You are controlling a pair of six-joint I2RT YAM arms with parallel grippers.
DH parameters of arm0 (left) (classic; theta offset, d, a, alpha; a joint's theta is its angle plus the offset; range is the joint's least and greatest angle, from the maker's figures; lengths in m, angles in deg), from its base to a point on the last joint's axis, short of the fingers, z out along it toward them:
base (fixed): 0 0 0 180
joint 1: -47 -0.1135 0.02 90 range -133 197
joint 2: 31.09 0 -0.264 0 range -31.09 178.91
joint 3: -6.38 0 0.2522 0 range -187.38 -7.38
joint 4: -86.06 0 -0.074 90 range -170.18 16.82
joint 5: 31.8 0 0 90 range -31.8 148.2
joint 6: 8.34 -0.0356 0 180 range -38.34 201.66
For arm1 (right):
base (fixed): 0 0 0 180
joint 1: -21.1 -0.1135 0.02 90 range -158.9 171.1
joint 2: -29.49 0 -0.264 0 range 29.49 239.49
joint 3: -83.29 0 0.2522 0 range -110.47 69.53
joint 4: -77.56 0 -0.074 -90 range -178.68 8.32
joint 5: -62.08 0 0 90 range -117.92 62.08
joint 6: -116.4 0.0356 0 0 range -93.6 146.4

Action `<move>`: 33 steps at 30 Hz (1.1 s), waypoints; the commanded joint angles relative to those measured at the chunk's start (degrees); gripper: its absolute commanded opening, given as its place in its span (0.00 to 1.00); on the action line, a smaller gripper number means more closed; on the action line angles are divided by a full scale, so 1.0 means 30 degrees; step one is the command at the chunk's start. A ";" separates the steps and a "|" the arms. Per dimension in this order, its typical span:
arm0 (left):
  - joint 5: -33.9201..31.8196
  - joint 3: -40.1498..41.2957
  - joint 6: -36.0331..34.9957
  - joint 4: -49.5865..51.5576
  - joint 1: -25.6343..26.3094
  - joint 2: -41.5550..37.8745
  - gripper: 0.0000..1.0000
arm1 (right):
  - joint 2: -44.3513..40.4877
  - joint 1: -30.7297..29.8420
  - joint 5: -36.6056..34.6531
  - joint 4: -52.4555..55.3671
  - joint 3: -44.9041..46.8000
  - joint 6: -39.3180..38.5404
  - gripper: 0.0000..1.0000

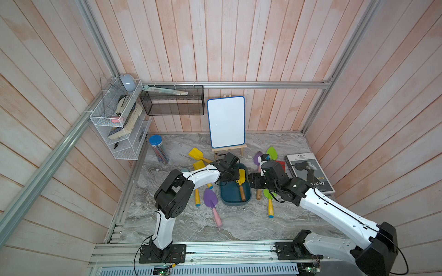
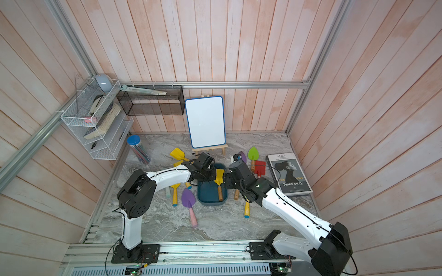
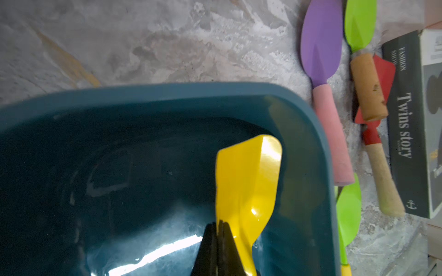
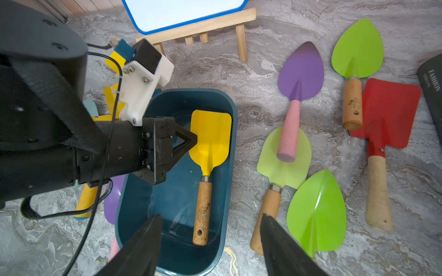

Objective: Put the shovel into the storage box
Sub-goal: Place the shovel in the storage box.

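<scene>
The storage box (image 1: pixel 229 193) (image 2: pixel 207 194) is a dark teal tub in the middle of the marble floor. A yellow shovel (image 1: pixel 242 192) (image 4: pixel 210 136) with a wooden handle lies flat inside it, along its right wall. My left gripper (image 3: pixel 218 224) (image 1: pixel 235 175) is shut, its tips down in the box (image 3: pixel 143 95) against the edge of the yellow blade (image 3: pixel 248 181). Whether the tips pinch that edge does not show. My right gripper (image 4: pixel 210 216) (image 2: pixel 227 180) hangs open over the near end of the box (image 4: pixel 172 198), above the handle, holding nothing.
Loose shovels lie around the box: purple (image 1: pixel 211 203) and yellow (image 1: pixel 196 154) on its left, green (image 4: pixel 315 215), purple (image 4: pixel 301 71) and red (image 4: pixel 389 114) on its right. A book (image 1: pixel 308 172) lies far right. A whiteboard (image 1: pixel 226 121) and pencil jar (image 1: pixel 157 149) stand behind.
</scene>
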 commanded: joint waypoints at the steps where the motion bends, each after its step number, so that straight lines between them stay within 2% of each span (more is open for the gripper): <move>1: 0.0110 -0.0509 0.0285 0.0485 0.0075 0.0386 0.00 | -0.0387 0.0148 0.0312 -0.0363 0.0444 -0.0124 0.71; 17: 0.0079 -0.0818 0.0263 0.0688 0.0107 0.1361 0.02 | -0.0317 0.0267 0.0592 -0.0659 0.0949 -0.0161 0.72; 20: 0.0006 -0.1031 0.0198 0.0892 0.0104 0.1558 0.11 | -0.0296 0.0294 0.0621 -0.0661 0.0943 -0.0161 0.71; 23: -0.0033 -0.1121 0.0139 0.1065 0.0098 0.1616 0.32 | -0.0303 0.0294 0.0636 -0.0658 0.0943 -0.0161 0.71; 25: -0.0151 -0.1142 0.0125 0.1124 0.0118 0.1559 0.40 | -0.0316 0.0296 0.0621 -0.0665 0.0945 -0.0161 0.71; 33: -0.0356 -0.1624 -0.0065 0.1472 0.0105 0.1367 0.52 | -0.0395 0.0296 0.0530 -0.0586 0.0943 -0.0022 0.72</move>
